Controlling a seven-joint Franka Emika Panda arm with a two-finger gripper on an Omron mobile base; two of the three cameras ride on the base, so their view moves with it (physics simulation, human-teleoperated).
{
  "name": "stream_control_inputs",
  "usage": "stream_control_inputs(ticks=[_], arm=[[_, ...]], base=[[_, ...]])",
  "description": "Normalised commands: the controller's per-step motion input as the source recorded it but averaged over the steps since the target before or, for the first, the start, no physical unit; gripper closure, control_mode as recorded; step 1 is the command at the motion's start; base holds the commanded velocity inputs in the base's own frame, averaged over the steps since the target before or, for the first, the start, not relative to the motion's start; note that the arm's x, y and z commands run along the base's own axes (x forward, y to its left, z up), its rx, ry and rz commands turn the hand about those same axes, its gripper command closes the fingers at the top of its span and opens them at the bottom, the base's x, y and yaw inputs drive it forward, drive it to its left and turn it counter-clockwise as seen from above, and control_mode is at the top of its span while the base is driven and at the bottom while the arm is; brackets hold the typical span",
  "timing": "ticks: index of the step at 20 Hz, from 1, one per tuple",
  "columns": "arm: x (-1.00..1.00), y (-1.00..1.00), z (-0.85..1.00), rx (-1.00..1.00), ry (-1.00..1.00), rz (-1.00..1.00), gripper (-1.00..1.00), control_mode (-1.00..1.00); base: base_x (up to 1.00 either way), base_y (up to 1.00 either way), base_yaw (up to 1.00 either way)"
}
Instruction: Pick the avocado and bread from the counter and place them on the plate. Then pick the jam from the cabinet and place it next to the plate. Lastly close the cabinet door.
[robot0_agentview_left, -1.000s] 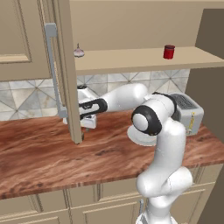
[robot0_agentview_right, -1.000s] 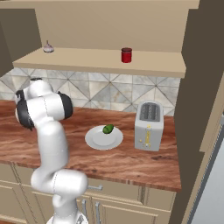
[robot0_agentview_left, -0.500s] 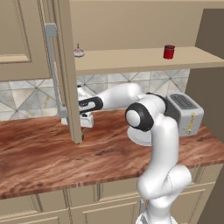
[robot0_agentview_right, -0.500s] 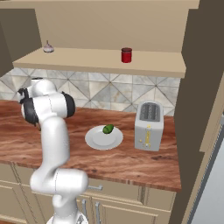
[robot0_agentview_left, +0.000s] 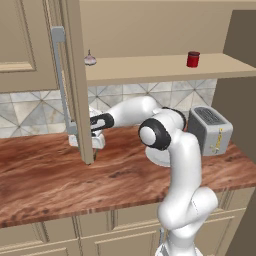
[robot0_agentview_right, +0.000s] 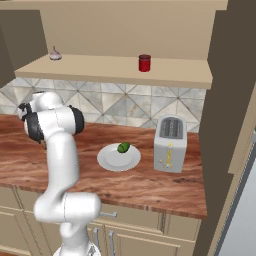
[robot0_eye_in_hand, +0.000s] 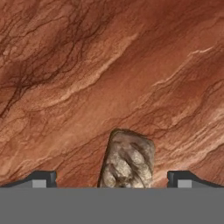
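The bread (robot0_eye_in_hand: 127, 161), a brown crusty chunk, lies on the reddish counter (robot0_eye_in_hand: 109, 65) directly below my gripper (robot0_eye_in_hand: 111, 179). The fingertips (robot0_eye_in_hand: 41, 178) stand wide apart on either side of it without touching it, so the gripper is open. In the left base view my gripper (robot0_agentview_left: 94, 142) hangs low over the counter (robot0_agentview_left: 50, 180), partly hidden behind the open cabinet door (robot0_agentview_left: 76, 75). The avocado (robot0_agentview_right: 123, 147) rests on the white plate (robot0_agentview_right: 112, 161). The red jam (robot0_agentview_left: 193, 59) (robot0_agentview_right: 144, 63) stands on the cabinet shelf (robot0_agentview_left: 150, 70).
The door's grey bar handle (robot0_agentview_left: 60, 80) faces left, close to my forearm. A garlic bulb (robot0_agentview_left: 90, 60) (robot0_agentview_right: 55, 55) sits at the shelf's left end. The grey toaster (robot0_agentview_left: 210, 131) (robot0_agentview_right: 170, 143) stands right of the plate.
The arm has swung further left and the hand has dropped lower behind the door edge, closer to the counter. The avocado, plate and jam have not moved.
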Motion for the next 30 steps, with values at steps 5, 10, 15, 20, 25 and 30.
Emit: stream_control_inputs(ticks=[5, 10, 15, 20, 25, 30], arm=[[-0.29, -0.03, -0.21, -0.02, 0.00, -0.02, -1.00, -1.00], [-0.25, -0.15, -0.33, -0.04, 0.00, 0.00, -1.00, -1.00], [0.00, -0.09, -0.40, -0.05, 0.00, 0.00, -1.00, -1.00], [0.00, 0.00, -0.27, -0.08, -0.01, 0.00, 1.00, -1.00], [-0.01, -0.07, -0.21, -0.03, -0.10, 0.00, 1.00, -1.00], [-0.49, -0.43, 0.24, 0.00, -0.31, 0.00, 1.00, -1.00]], base=[[0.00, 0.00, 0.00], [0.00, 0.00, 0.00], [0.00, 0.00, 0.00], [0.00, 0.00, 0.00], [0.00, 0.00, 0.00], [0.00, 0.00, 0.00]])
